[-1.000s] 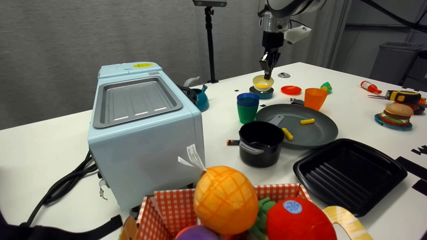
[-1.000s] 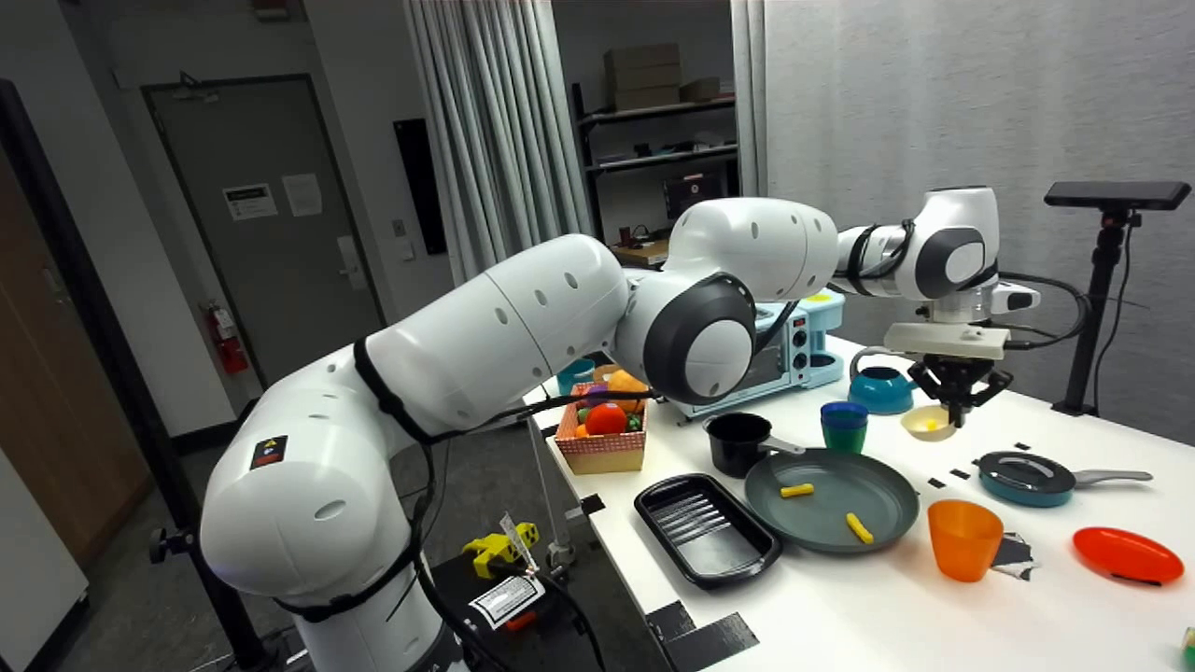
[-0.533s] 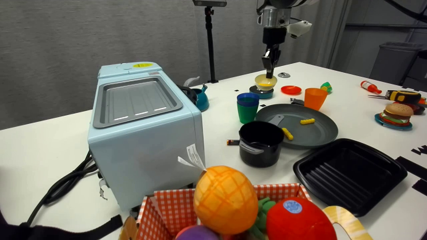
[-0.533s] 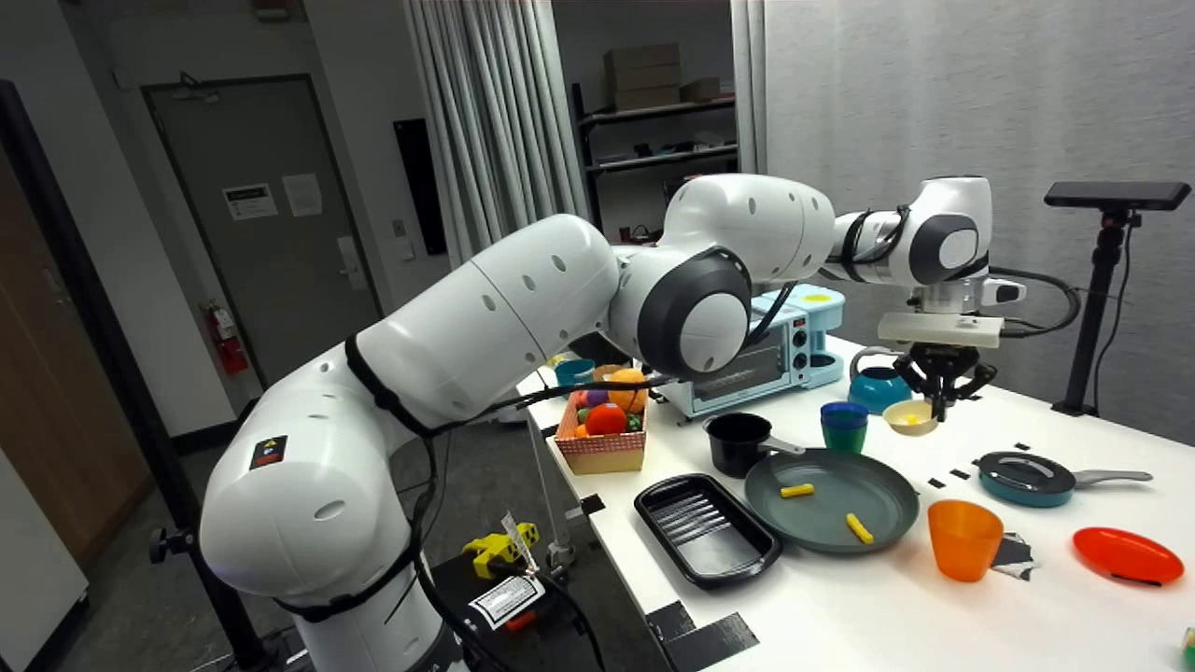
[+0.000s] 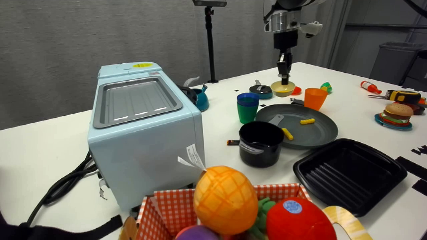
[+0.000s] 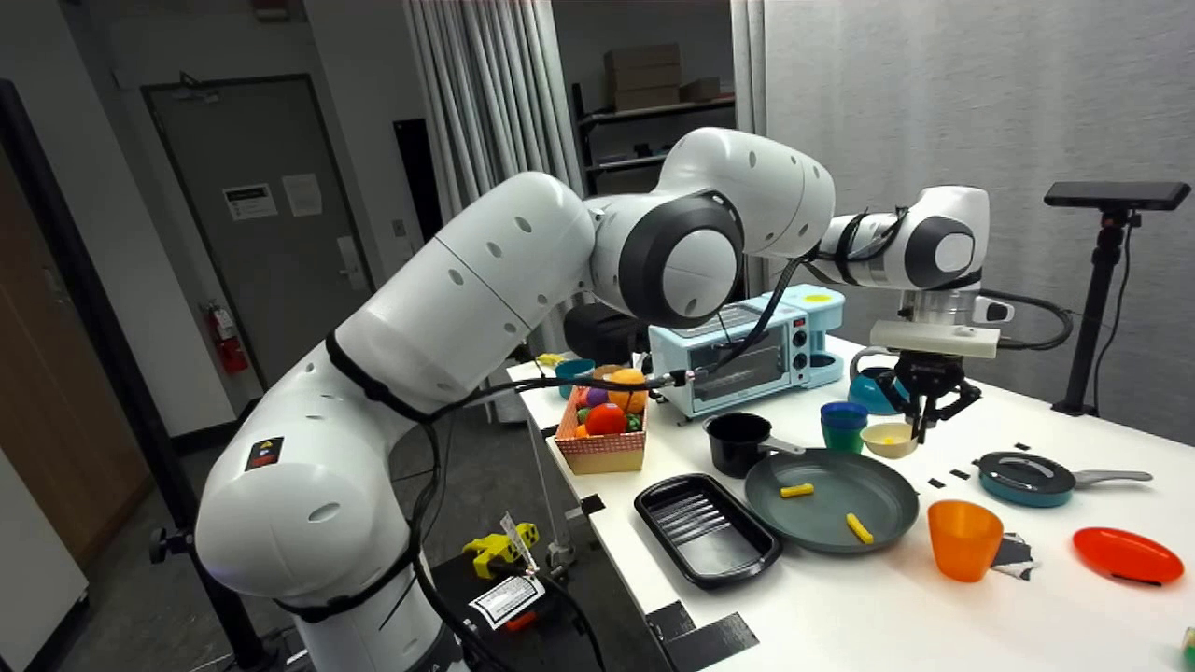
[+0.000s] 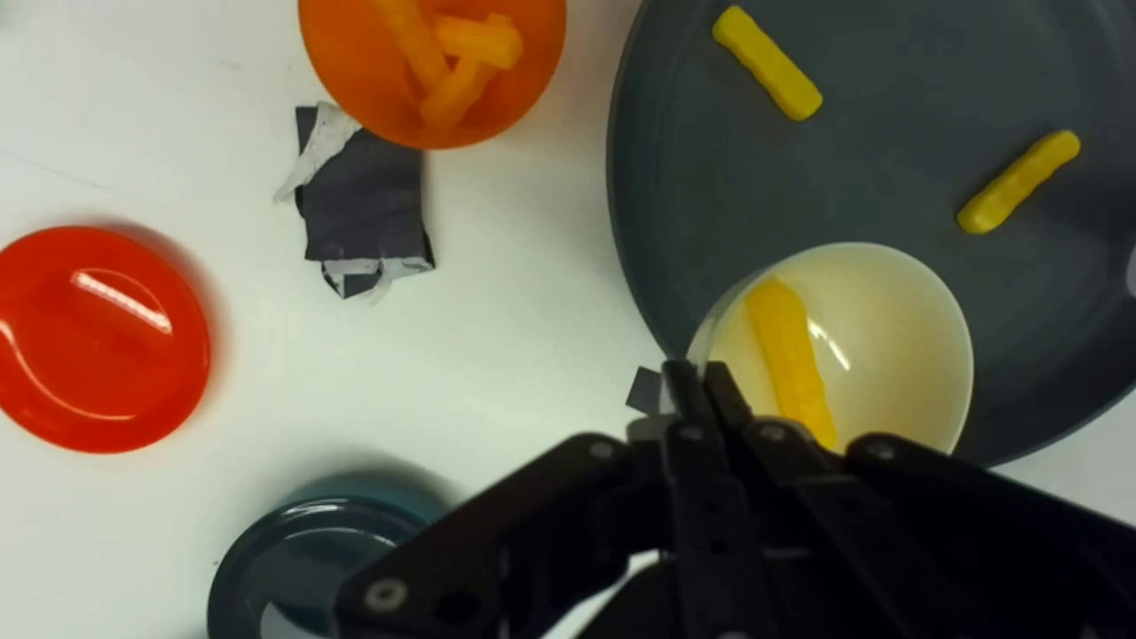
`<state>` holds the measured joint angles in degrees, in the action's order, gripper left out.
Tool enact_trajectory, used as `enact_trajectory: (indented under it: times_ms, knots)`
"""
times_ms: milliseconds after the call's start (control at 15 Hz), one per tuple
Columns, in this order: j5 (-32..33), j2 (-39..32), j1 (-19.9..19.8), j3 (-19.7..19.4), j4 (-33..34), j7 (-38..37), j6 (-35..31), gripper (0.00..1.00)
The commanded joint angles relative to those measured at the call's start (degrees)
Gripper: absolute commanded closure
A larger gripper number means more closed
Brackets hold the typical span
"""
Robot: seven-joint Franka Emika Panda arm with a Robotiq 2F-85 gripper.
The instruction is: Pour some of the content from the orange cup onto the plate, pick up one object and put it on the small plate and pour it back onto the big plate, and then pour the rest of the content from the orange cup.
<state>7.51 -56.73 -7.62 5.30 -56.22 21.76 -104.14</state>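
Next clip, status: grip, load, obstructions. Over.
Black two-finger gripper shut on rim of small pale-yellow round dish. One yellow stick-shaped piece visible inside. Possible snag: stacked blue and green cups beside large dark grey round plate.

In the wrist view, the orange cup (image 7: 524,89) at eleven o'clock looks like smooth plastic. The big plate (image 7: 852,191) at two o'clock is smooth and matt; the yellow sticks (image 7: 768,62) on it look matt, slightly lumpy. The small plate (image 7: 905,364) at three o'clock is glossy, with a white highlight. The red dish (image 7: 98,355) at nine o'clock is shiny, like plastic. In an exterior view, the blue oven (image 5: 148,143) at nine o'clock has a smooth, low sheen. The black tray (image 5: 353,176) at four o'clock is ridged, softly glossy. The grey curtain (image 5: 83,30) at ten o'clock looks like matt, rough-woven cloth.
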Motion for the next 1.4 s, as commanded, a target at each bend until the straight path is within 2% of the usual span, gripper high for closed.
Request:
enact_trajectory:
  times_ms: [0,67,533,867,933,1067,1200,1333]
  knots:
    - [1.23,7.72,-0.08,0.46,-13.72,1.81,-4.22,0.99]
    - [0.41,8.99,0.83,-1.07,-16.04,2.52,-5.3,0.99]
    - [5.16,16.96,2.83,-2.25,-34.27,2.67,-21.66,0.99]
    - [13.07,23.22,6.32,-4.92,-48.22,-2.06,-43.54,0.99]
    - [16.47,24.52,5.91,-4.28,-51.14,-4.55,-48.03,0.99]
    - [23.82,26.88,8.35,-6.1,-57.03,-11.16,-57.04,0.99]
    - [32.66,29.2,11.92,-10.71,-62.13,-19.38,-66.24,0.99]
    - [40.94,30.06,19.16,-20.22,-64.46,-28.69,-74.54,0.99]
